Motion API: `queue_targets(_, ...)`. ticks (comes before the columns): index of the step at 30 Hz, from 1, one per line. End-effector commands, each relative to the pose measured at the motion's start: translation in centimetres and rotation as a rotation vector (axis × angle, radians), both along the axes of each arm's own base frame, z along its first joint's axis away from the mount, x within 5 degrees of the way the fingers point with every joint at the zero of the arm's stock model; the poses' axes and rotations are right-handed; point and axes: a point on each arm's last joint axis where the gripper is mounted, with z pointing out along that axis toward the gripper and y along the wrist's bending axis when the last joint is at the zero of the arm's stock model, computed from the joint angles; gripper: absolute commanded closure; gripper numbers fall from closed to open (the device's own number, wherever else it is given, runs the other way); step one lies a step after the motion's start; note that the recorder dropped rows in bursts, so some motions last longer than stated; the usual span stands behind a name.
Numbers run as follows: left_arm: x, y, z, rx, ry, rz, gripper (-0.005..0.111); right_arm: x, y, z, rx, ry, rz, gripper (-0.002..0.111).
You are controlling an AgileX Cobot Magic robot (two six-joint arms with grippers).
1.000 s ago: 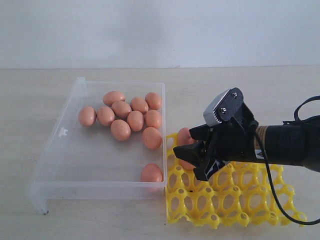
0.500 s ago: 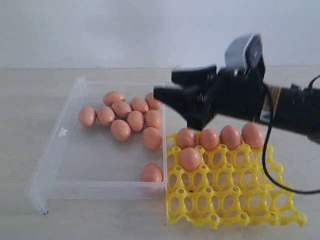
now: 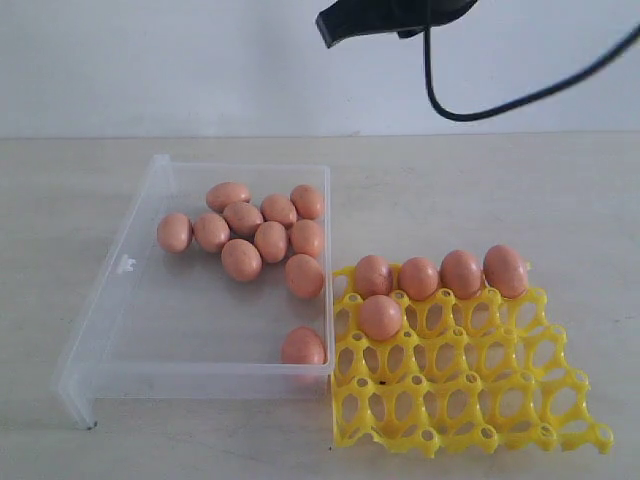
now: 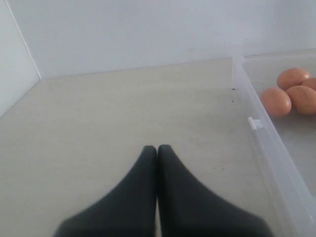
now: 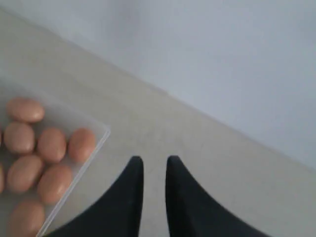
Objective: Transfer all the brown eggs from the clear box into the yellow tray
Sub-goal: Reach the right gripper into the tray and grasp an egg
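Nearest, on the right, the yellow tray point(image 3: 470, 400) lies on the pale table point(image 3: 200, 450). Its left edge is just beside the right wall of the clear box point(image 3: 110, 300). Five brown eggs point(image 3: 380, 317) sit in the tray. One is in the second cup from the left in the second row from the far side, and four stand side by side in the far row.

In the clear box, on the left, one egg lies alone in the near right corner, against the wall. Ten other eggs lie close together in the far half of the box, toward its right side.

The left gripper point(image 4: 157, 147) hangs over the table to the left of the box. Its jaws are pressed together and hold nothing. The right gripper point(image 5: 154, 159) is raised high, well above the eggs, at the top edge of the exterior view. Its jaws stand only a narrow gap apart, with nothing between them. A black cable point(image 3: 480, 110) loops down from it in front of the white wall point(image 3: 150, 60).
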Motion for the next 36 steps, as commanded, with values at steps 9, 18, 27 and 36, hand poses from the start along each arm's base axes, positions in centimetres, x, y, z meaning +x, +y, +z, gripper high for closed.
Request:
queue_targets(9,0.0,0.0,0.0,-0.002,-0.003,-0.003,0.111,3.9,10.8,-8.4,0.203,0.703,0.301,0.081)
queue_targets(18,0.0,0.0,0.0,-0.002,-0.003,-0.003,0.111,5.0,14.3,-12.4,0.178,0.662,0.344,0.039)
queue_targets(27,0.0,0.0,0.0,-0.002,-0.003,-0.003,0.111,6.5,15.1,-16.7,0.119,0.603,0.284,0.039)
queue_targets(36,0.0,0.0,0.0,-0.002,-0.003,-0.003,0.111,7.7,14.7,-21.3,0.067,0.639,0.197,0.039)
